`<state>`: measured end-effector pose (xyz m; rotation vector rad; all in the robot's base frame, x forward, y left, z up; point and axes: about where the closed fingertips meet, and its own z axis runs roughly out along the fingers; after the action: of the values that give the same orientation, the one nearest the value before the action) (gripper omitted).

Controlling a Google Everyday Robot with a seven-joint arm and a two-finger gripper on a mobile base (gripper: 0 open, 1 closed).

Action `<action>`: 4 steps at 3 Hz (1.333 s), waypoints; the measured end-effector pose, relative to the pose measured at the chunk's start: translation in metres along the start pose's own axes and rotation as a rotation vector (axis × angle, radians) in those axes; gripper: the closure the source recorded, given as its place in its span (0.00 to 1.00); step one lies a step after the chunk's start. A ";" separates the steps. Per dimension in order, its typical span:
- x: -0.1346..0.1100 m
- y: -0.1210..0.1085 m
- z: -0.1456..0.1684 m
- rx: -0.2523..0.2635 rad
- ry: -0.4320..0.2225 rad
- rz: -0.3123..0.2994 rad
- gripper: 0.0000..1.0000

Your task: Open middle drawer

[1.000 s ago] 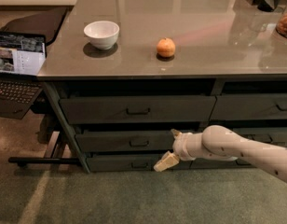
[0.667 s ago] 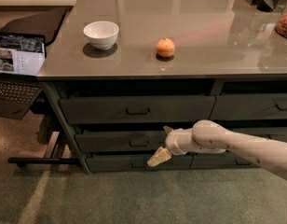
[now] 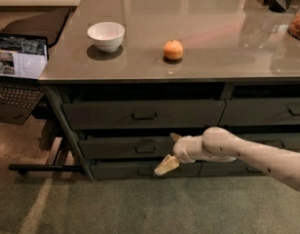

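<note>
Low in the centre of the frame, under the bench (image 3: pixel 228 57), the pincer (image 3: pixel 169 151) hung in front of the drawer stack. Its fingers (image 3: pixel 164 165) were spread, one tip up and one slanting down-left, and they gripped nothing. The middle drawer (image 3: pixel 116 147) lay just left of it and looked shut. Its small bar handle (image 3: pixel 145 149) was near the fingertips but apart from them.

I judged this to be the reach for the handle, with no pulling begun. The next move called for sliding left until the fingers bracketed the bar, closing on it, then drawing straight out from the front.

The arm (image 3: pixel 267 155) covered the drawer's right end and ran off the right edge. Whether the lower finger brushed the bottom drawer (image 3: pixel 121 170) could not be told. The dark handle barely stood out from its dark front.
</note>
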<state>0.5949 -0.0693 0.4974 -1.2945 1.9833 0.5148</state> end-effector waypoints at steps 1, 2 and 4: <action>0.002 -0.005 0.014 -0.012 -0.031 -0.005 0.00; -0.006 -0.011 0.028 -0.021 -0.062 -0.026 0.00; -0.002 -0.032 0.074 -0.058 -0.047 -0.010 0.00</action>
<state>0.6496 -0.0335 0.4504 -1.3147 1.9356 0.5964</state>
